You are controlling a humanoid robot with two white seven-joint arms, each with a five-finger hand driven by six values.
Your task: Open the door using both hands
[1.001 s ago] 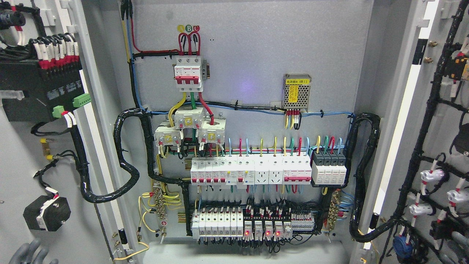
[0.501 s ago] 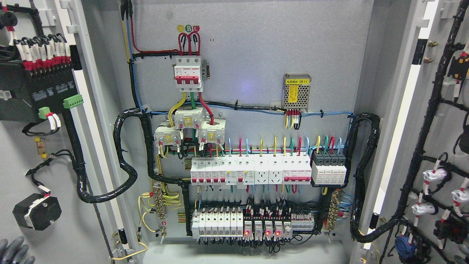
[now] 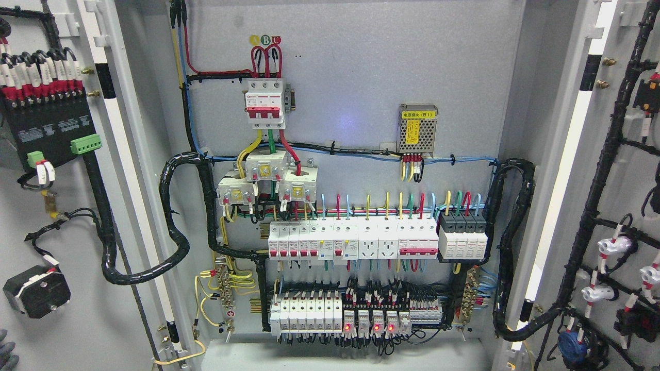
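The electrical cabinet stands open with both doors swung outward. The left door (image 3: 77, 288) shows its inner face, which carries a black module (image 3: 46, 126) and a black knob block (image 3: 36, 291). The right door (image 3: 626, 170) shows black cable looms and white connectors. Only a grey sliver of my left hand (image 3: 6, 350) shows at the bottom left corner, against the left door's inner face. My right hand is out of the picture.
Inside, the back panel (image 3: 361, 77) holds a red-and-white main breaker (image 3: 265, 105), a small power supply (image 3: 417, 129), a row of breakers (image 3: 356, 242) and terminal blocks with red lights (image 3: 368, 322). Thick black cable bundles (image 3: 175, 226) loop from the panel to each door.
The left door has swung further open to the left, and its module and knob block have shifted left. My left hand has slid almost out of view. The right door has moved slightly right.
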